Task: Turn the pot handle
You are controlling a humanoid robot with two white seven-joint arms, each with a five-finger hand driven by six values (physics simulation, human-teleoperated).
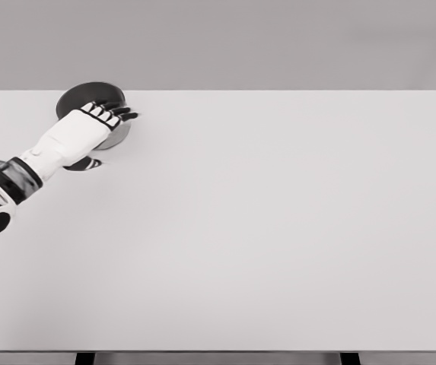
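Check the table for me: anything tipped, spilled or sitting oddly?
Nothing stands out. The pot sits upright at the far left of the table, partly hidden by the left robot hand reaching over it. No spill shows, and the handle can't be made out.

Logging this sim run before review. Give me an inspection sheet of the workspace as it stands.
Surface: white table, bare apart from the pot.
Job's things: dark round pot at the far left corner; its handle cannot be made out.
Clutter: nothing seen.
Grippers: left robot hand lies over the pot, fingers extended across its rim; whether it grips anything is unclear. Right robot hand not in view.
Cables: nothing seen.
Surroundings: plain grey backdrop; dark table legs at the bottom edge.
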